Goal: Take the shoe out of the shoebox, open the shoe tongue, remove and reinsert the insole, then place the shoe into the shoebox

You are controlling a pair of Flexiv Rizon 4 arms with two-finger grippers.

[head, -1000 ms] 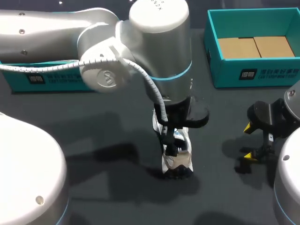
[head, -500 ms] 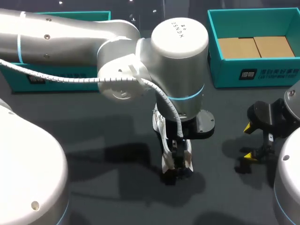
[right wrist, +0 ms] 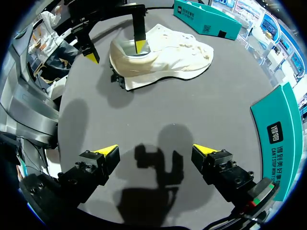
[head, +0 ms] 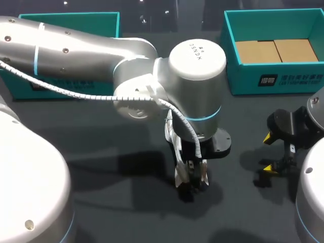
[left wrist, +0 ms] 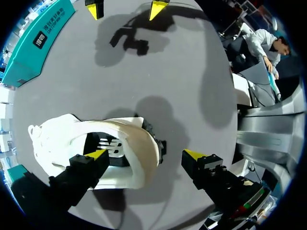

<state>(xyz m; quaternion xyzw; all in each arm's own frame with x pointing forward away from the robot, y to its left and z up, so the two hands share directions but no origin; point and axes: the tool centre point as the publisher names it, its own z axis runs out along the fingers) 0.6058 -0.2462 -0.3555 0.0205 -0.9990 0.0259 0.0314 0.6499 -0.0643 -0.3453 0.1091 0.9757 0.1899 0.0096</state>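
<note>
The cream-white shoe [head: 172, 139] stands on the dark table in the middle, outside the box; the wrist of my left arm covers most of it. In the left wrist view the shoe [left wrist: 53, 139] lies under my left gripper [left wrist: 146, 154]. That gripper is open: one yellow-tipped finger [left wrist: 97, 154] is over the shoe's opening, the other hangs clear behind the heel. My right gripper [head: 276, 152] stands open over bare table to the right, holding nothing. Ahead of the right gripper [right wrist: 156, 151] lies the shoe [right wrist: 168, 52].
The open teal shoebox [head: 230, 55] with a brown cardboard floor sits at the back right. A second teal box part [head: 66, 86] lies at the back left behind my left arm. Beside my right gripper stands the shoebox wall [right wrist: 280, 129].
My left arm has come down over the shoe's heel, with one finger now over the opening. The right arm has not moved.
</note>
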